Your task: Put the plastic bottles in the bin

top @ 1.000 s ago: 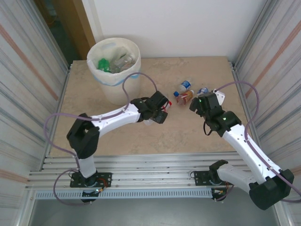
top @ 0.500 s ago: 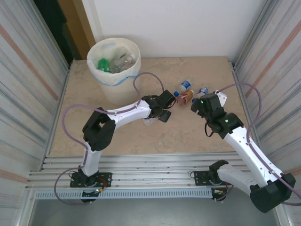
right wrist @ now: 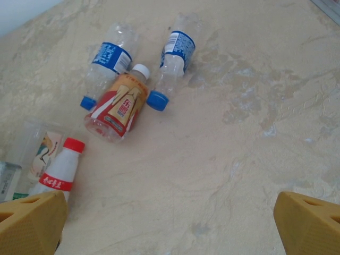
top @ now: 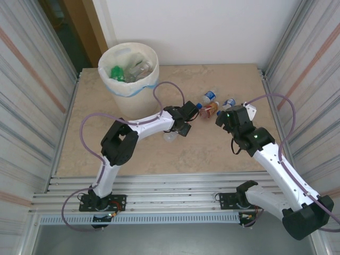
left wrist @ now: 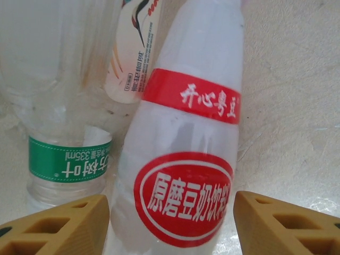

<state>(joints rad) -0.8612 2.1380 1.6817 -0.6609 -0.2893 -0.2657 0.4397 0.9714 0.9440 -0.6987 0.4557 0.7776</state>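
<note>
Left tool (left wrist: 170, 204) is stretched low, jaws astride the white bottle (left wrist: 180, 159), grip can't be told, cap cut off; right tool (right wrist: 170, 218) is held wide open.

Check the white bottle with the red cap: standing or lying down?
Lying down: the white bottle rests lengthwise on the table, cap toward the other bottles.
</note>
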